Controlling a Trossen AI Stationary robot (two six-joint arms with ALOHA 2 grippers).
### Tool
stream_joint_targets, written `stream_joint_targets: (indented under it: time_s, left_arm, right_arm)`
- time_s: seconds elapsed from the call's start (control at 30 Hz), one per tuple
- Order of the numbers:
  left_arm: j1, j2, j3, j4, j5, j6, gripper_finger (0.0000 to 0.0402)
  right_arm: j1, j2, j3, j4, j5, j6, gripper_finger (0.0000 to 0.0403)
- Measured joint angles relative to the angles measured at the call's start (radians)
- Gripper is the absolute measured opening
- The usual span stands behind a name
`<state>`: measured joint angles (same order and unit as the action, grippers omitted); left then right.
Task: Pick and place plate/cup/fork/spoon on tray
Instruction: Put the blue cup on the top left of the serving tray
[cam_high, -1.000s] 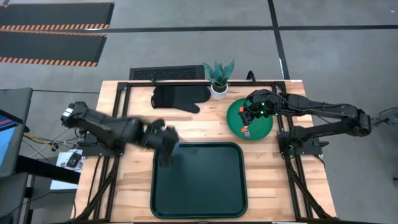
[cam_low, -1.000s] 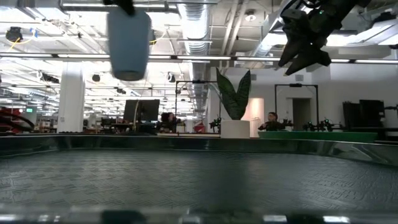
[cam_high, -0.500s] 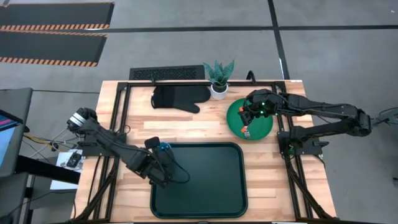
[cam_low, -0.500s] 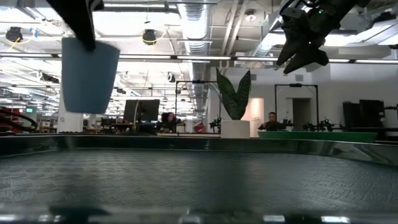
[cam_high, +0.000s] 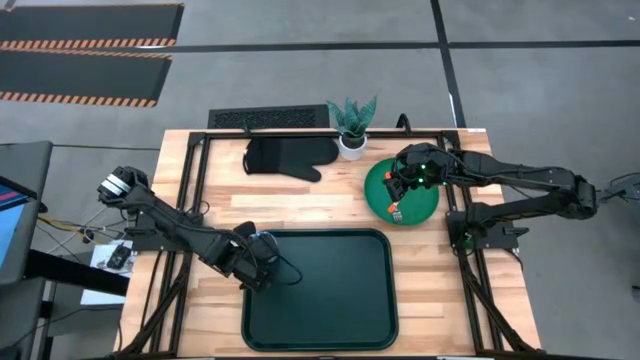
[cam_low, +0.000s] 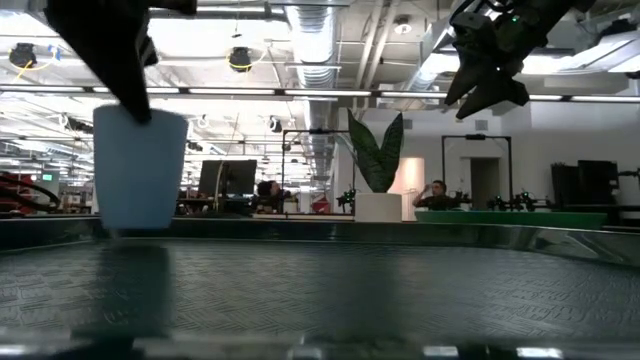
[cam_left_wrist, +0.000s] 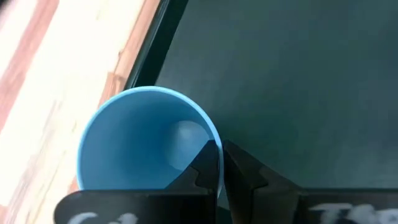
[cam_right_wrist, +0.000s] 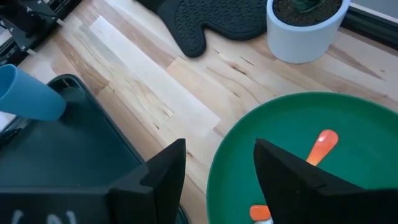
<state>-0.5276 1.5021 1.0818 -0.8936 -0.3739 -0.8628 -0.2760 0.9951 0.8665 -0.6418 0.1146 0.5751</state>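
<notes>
Left pincer pinching small blue handleless cup by its rim, upright at left edge of dark green rectangular tray, frame centre-left, right pincer spread above round green plate, upper right.

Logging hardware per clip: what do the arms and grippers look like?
Both arms are dark, jointed links. The left gripper has flat black fingers on a black bar with faint white lettering. The right gripper has black wedge-shaped fingers; a green light glows near it.
</notes>
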Motion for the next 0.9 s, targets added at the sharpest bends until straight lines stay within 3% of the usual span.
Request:
stream_joint_targets:
  time_s: [0.13,0.6,0.9]
  left_arm:
    - [0.009,-0.006,-0.050,0.013,-0.003,-0.010,0.0000]
    - [0.027,-0.005,-0.053,0.021,-0.044,0.008,0.0007]
    - [0.044,-0.005,-0.051,0.021,-0.024,-0.006,0.0099]
  right_arm:
    - [0.000,0.000,0.000,0.000,0.014,0.000,0.0214]
    - [0.000,0.008,-0.001,0.005,0.019,0.003,0.0214]
    - [-0.012,0.008,-0.001,-0.163,0.075,0.087,0.0235]
